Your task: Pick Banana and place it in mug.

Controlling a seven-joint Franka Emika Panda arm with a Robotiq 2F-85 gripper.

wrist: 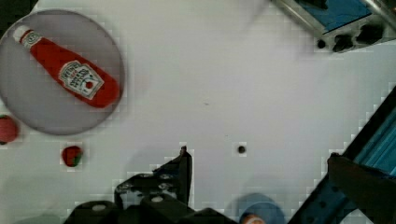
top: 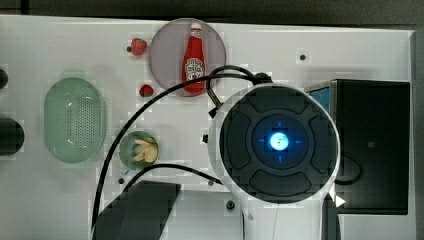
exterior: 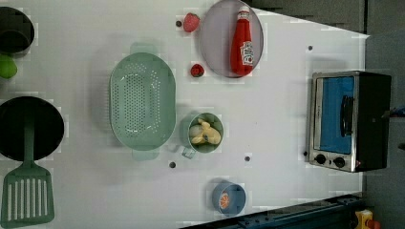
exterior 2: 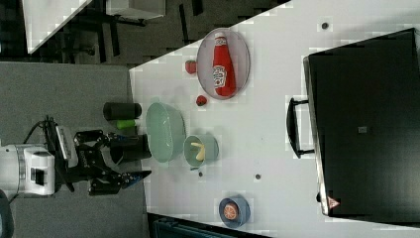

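Observation:
The pale yellow banana (exterior: 206,134) lies inside the small pale green mug (exterior: 186,130), which stands upright beside the green colander. The banana (top: 146,150) also rests in the mug (top: 125,150) in the top view, and the right view has the same banana (exterior 2: 198,148) within the mug (exterior 2: 211,149). My gripper (exterior 2: 134,159) hangs open high over the table at the right view's left, well apart from the mug, holding nothing. In the wrist view the gripper (wrist: 271,179) has wide-spread fingers (wrist: 183,167) above bare white table.
A large green colander (exterior: 142,100) sits next to the mug. A ketchup bottle (exterior: 242,43) lies on a grey plate (exterior: 217,38), with strawberries (exterior: 191,22) nearby. A blue bowl (exterior: 228,198) holds an orange slice. A toaster oven (exterior: 348,121), black pan (exterior: 28,128) and green spatula (exterior: 27,195) line the edges.

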